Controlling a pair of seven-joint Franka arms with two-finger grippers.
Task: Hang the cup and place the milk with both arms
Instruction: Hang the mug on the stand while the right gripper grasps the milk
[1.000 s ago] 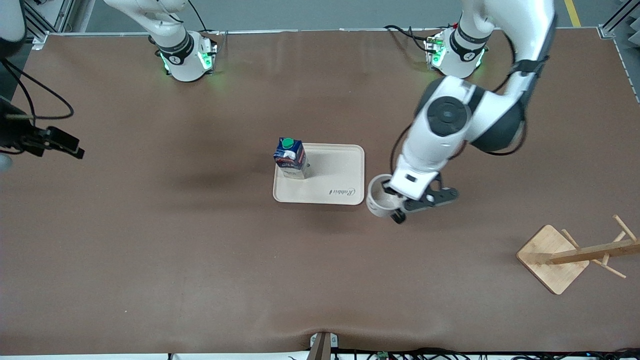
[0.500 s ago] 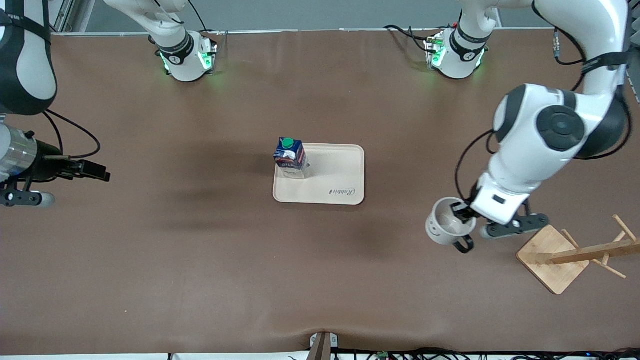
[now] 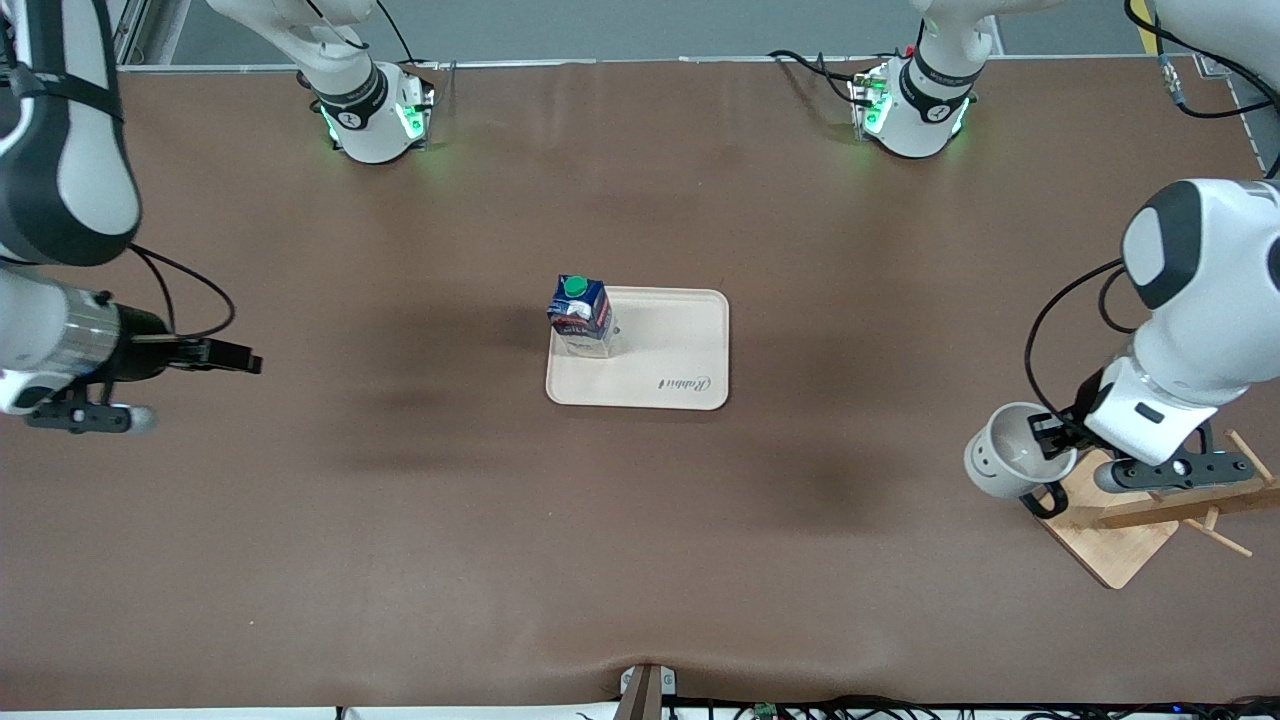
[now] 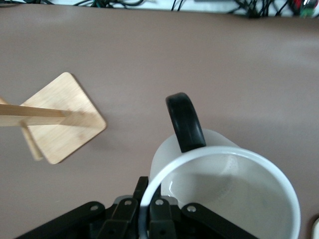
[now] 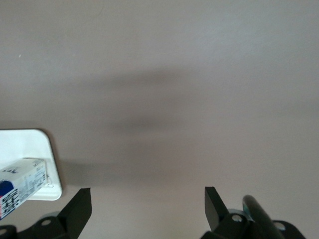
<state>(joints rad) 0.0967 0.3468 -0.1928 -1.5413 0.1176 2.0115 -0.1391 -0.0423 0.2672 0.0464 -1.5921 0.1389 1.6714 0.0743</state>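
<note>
The left gripper (image 3: 1052, 437) is clamped on the rim of the small white mug with a black handle and a black smiley face (image 3: 1005, 463), one finger inside the mouth and one outside. It carries the mug in the air over the brown table (image 3: 400, 560), just beside the square base of the bamboo cup rack (image 3: 1105, 530) at the left arm's end. In the front view the mug is tilted, with its open mouth turned toward about one o'clock and its face toward seven; the handle (image 4: 185, 121) sticks out at about five o'clock, over the corner of the rack's base. In the left wrist view the handle points away from the gripper, toward the table.

The small dark blue milk carton with a green round cap (image 3: 580, 315) stands upright, long axis vertical, cap on top, in the corner of the beige rectangular tray (image 3: 680, 350) at about ten o'clock of the tray, near the table's middle.

The right gripper (image 3: 205, 353) hangs over bare table toward the right arm's end, at nine o'clock from the tray and well apart from it. Its fingers (image 5: 79, 213) are spread wide and hold nothing
</note>
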